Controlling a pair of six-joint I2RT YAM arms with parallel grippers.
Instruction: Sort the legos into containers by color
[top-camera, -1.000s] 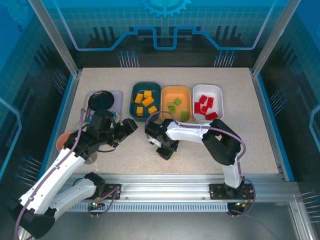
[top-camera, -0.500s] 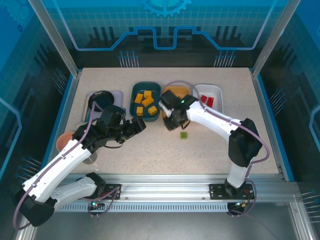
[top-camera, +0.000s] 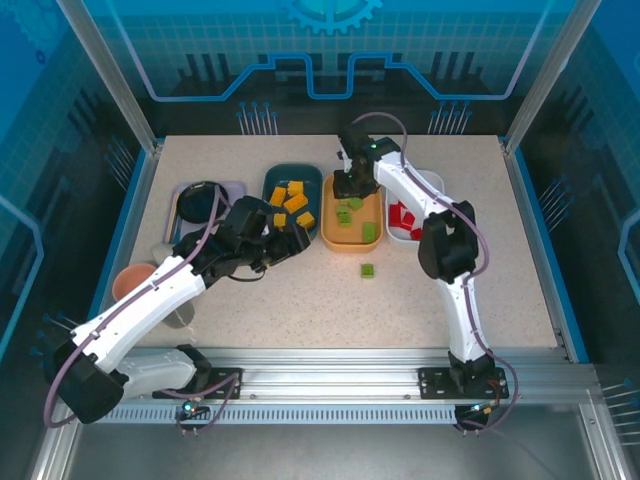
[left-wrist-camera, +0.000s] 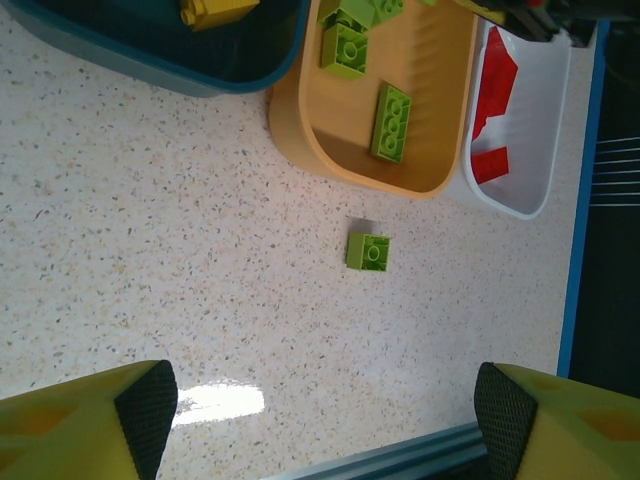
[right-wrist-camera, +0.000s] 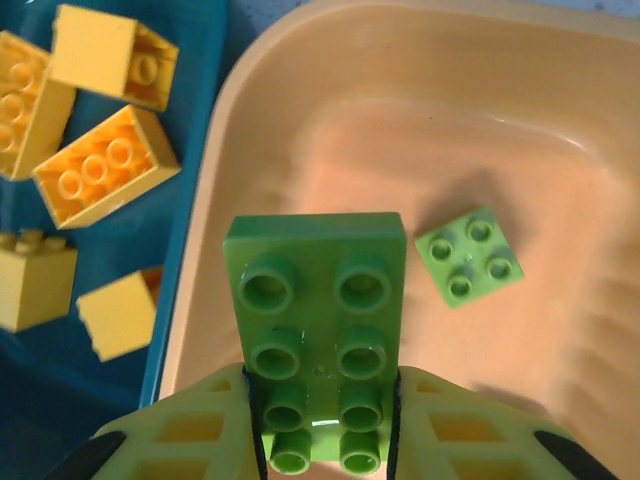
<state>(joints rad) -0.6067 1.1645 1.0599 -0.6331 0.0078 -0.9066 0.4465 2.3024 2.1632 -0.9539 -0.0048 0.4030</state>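
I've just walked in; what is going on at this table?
Two arms are sorting legos by colour. The right gripper holds a green brick above the orange bin, where other green ones lie. Yellow bricks sit in the teal bin, red bricks in the white bin. The left gripper is open, facing one stray green brick on the table.

Green lego (right-wrist-camera: 315, 290) above orange bin (right-wrist-camera: 500, 130)

The right arm (top-camera: 405, 190) covers part of the white bin (top-camera: 436, 188); the left gripper covers part of the teal bin (left-wrist-camera: 130, 45)
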